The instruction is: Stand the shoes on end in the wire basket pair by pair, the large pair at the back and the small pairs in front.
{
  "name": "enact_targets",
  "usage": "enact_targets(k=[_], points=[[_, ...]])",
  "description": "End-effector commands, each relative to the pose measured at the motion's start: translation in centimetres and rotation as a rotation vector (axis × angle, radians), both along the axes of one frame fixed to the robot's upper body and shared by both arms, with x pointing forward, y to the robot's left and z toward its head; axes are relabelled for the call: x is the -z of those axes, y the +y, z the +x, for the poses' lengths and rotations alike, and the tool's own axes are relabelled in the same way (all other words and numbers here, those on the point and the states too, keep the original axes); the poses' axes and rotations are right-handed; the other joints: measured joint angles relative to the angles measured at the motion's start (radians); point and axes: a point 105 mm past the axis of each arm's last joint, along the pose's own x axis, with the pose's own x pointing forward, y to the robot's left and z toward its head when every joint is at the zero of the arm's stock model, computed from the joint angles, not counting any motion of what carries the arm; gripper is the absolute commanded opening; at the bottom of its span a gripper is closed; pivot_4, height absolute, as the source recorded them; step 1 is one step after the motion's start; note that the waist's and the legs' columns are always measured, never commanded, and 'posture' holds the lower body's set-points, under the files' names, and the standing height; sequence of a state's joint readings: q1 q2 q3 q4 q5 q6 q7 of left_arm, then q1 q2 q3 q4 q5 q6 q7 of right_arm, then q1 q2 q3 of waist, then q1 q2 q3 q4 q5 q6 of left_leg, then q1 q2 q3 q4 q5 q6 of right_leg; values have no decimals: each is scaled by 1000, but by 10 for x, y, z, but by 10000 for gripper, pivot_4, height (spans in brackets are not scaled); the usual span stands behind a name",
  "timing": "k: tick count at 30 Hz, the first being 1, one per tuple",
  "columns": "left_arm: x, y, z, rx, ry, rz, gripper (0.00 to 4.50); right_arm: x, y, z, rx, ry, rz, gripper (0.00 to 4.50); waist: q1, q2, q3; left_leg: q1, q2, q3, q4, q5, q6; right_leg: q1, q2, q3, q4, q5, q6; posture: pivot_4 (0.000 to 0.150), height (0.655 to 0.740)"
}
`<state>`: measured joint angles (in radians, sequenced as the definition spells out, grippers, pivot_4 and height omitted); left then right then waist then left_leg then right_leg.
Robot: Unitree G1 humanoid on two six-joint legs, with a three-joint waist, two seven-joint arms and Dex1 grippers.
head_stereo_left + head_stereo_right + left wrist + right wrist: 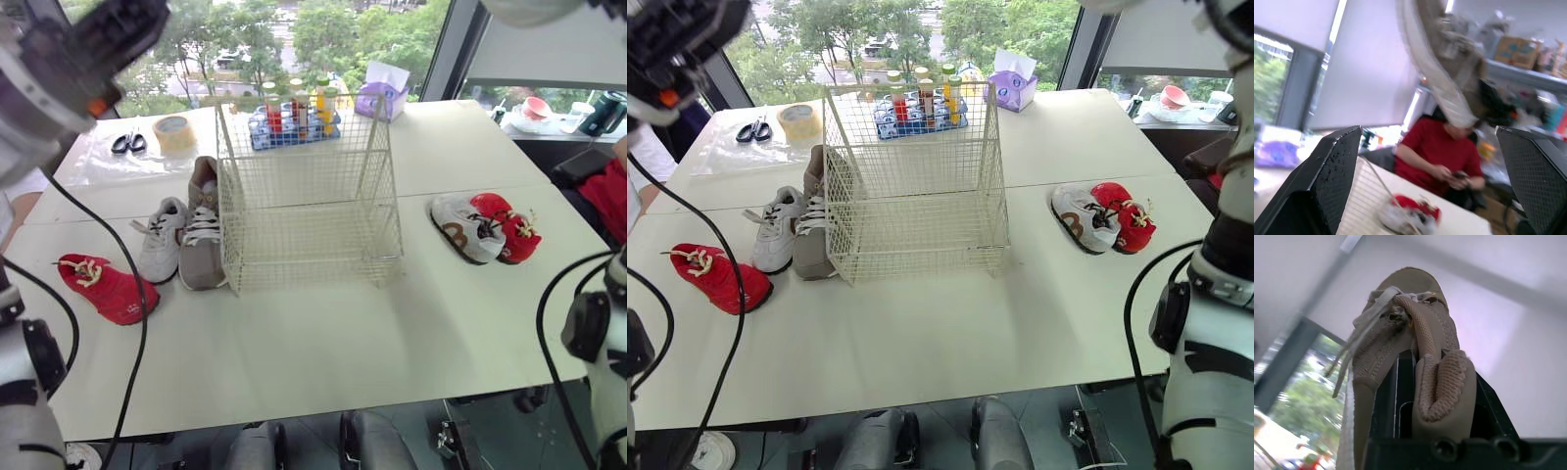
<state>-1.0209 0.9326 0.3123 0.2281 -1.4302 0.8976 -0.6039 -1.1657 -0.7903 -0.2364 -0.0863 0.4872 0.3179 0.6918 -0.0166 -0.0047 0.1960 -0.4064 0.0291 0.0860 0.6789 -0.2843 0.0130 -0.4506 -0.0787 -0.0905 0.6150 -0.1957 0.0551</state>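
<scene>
Up at the right gripper (1422, 382), a tan mesh lace-up shoe (1400, 328) is pinched by its padded collar, held in the air; the left gripper (1430, 161) is spread wide, holding nothing; the shoe looks light, its upper soft and yielding, its sole stiffer, so a collar hold may let it swing; on the white tabletop (323, 352) lie a small red shoe (106, 287), a white sneaker (162, 238) and a second tan shoe (201, 250) touching the empty cream wire basket (309, 196); to the right, well apart, a grey-white shoe (465, 228) lies against a second red shoe (509, 227); a blue bottle rack (294, 122) stands just behind the basket; its tall wire walls probably demand lowering from above.
</scene>
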Motion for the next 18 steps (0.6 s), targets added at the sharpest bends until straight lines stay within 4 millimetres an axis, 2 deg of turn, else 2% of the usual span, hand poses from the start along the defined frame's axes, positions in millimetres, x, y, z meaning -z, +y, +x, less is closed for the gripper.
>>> enact_targets(k=[1, 9, 14, 18], points=[[-8, 10, 6, 4, -21, 14, 45000, 3, 21, -4, -90, -13, -118, 3045, 1, -2, 1, -1, 0, 2, 1, 0, 0, 0, -1, 0, 0, 0, 0, 1500, 7400], [-19, 2, 7, 95, -53, 34, 45000, 25, 44, 1, -162, 9, -230, 3045, 9, -4, 2, -5, 0, 3, 4, 3, -5, -2, -4, 0, -1, 0, 1, 1500, 7400], [-22, -1, 18, 89, -46, 37, 45000, 31, 52, -5, -204, 13, -256, 3045, 5, -5, 3, -5, 0, 4, 4, 3, -5, -2, -4, 0, -1, 1, 2, 1500, 7400], [-32, -6, 15, 156, -63, 5, 45000, 38, 59, -8, -220, 16, -289, 3045, 4, -5, 3, -5, -1, 5, 4, 3, -6, -5, -3, 1, 1, 1, 1, 1500, 7400]])
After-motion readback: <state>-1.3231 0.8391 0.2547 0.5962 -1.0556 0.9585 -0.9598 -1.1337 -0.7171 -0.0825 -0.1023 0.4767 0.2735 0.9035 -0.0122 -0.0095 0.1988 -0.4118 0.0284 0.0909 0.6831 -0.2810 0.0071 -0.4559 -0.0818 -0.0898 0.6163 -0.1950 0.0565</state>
